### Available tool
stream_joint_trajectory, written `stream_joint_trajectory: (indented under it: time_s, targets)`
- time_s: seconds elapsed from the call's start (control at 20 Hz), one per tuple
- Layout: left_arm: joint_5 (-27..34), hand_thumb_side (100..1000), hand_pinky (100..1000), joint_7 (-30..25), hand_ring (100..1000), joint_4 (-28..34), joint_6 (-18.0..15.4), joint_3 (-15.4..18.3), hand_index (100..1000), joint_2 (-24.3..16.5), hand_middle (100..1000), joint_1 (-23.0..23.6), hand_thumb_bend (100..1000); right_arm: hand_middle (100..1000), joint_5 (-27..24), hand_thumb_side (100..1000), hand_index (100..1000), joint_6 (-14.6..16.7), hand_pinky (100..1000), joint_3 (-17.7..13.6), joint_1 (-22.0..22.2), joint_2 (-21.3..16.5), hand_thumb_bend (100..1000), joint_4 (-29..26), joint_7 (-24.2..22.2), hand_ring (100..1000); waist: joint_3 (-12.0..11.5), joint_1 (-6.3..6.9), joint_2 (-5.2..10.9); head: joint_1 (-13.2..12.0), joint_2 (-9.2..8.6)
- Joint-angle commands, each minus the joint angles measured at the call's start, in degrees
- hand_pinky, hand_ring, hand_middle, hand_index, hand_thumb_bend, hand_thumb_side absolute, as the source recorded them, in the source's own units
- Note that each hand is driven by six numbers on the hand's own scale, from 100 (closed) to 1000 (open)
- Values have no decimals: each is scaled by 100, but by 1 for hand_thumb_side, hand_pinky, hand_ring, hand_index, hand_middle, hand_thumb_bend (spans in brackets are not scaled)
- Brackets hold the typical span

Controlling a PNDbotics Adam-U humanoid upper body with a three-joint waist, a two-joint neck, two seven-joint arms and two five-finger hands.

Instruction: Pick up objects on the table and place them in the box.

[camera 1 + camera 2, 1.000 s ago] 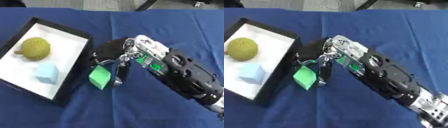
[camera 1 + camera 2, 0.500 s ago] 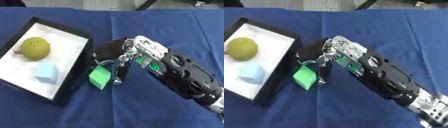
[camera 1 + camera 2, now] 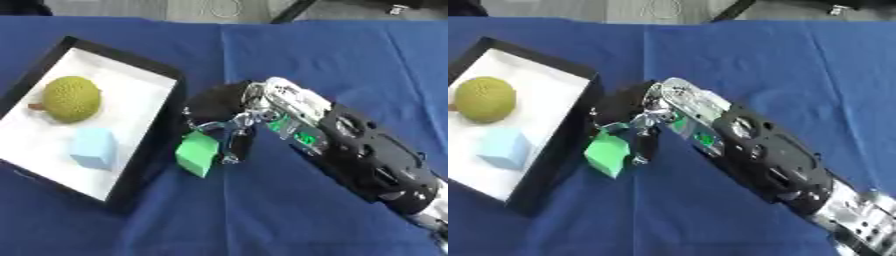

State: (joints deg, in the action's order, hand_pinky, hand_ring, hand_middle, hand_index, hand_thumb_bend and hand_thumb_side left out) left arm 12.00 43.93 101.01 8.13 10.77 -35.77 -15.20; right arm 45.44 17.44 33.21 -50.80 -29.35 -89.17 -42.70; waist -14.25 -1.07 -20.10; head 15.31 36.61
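Compared with the frames taken a second and half a second before, the arrangement was essentially unchanged: the right robot hand (image 3: 229, 116) had remained in the same place just outside the box (image 3: 162, 116), with the green block (image 3: 198, 153) in the same position beneath it. The robot hand was curled around the top of the green block, fingers (image 3: 236, 145) and thumb closed on it, the arm entering from the lower right. The green block was a small, bright green, angular solid, tilted, sitting just beside the box's right wall, over the blue-covered worktop (image 3: 332, 55); whether it touched the cloth could not be determined. The box was black-rimmed with a white floor and held a yellow-green, bumpy round fruit (image 3: 70, 98) toward its far end and a pale blue cube (image 3: 94, 147) nearer, the two close together but apart. No brand, label or legible writing was visible on any item. The left robot hand appeared in neither view.
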Motion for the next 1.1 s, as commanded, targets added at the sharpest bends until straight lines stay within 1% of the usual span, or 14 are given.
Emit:
stream_joint_trajectory:
  time_s: [0.05, 0.35, 0.55, 0.6, 0.65, 0.8, 0.95, 1.0, 1.05, 1.1]
  targets:
    - [16, 617, 719, -9, 803, 33, -1, 49, 850, -153, 854, -54, 471, 572, -24, 100, 601, -133, 835, -62, -72, -25, 259, -47, 94, 761, -7, 49, 18, 13, -33]
    - [7, 616, 720, -5, 804, 35, -1, 50, 849, -167, 854, -63, 469, 536, -86, 100, 502, -247, 826, -69, -99, -77, 276, -186, 151, 741, 2, 45, 33, -10, -13]
    - [-17, 615, 720, -3, 804, 31, 8, 48, 849, -198, 855, -53, 469, 527, -205, 100, 476, -242, 820, -118, -143, -221, 291, -513, 76, 733, 29, 39, 90, -80, 38]
    - [-29, 630, 721, -3, 804, 31, 10, 48, 849, -208, 855, -46, 470, 526, -287, 100, 475, -235, 820, -135, -153, -284, 274, -639, 29, 731, 39, 37, 111, -99, 55]
    - [-41, 613, 721, -4, 804, 31, 12, 49, 849, -220, 855, -37, 469, 525, -395, 100, 475, -234, 819, -156, -164, -364, 292, -782, -37, 731, 48, 35, 134, -115, 71]
    - [-69, 612, 721, 1, 804, 31, 19, 58, 849, -250, 855, -8, 469, 521, -788, 100, 473, -308, 819, -265, -198, -639, 292, -1242, -294, 729, 79, 26, 199, -131, 84]
    - [-79, 611, 721, 10, 804, 20, 26, 66, 849, -271, 855, 25, 468, 516, -1281, 100, 473, -489, 823, -464, -240, -937, 276, -1706, -488, 726, 116, 20, 258, -160, 99]
    - [-84, 611, 721, 12, 804, 18, 27, 67, 849, -278, 855, 33, 468, 514, -1472, 100, 474, -585, 824, -553, -262, -1032, 199, -1854, -523, 724, 129, 18, 281, -157, 112]
    - [-89, 611, 721, 13, 805, 18, 26, 67, 849, -286, 855, 42, 468, 515, -1664, 100, 476, -696, 824, -654, -293, -1118, 264, -1995, -540, 721, 144, 18, 303, -158, 116]
    - [-95, 610, 721, 13, 805, 17, 27, 67, 848, -293, 855, 50, 469, 518, -1859, 100, 477, -822, 824, -771, -339, -1194, 258, -2123, -532, 717, 159, 21, 326, -160, 117]
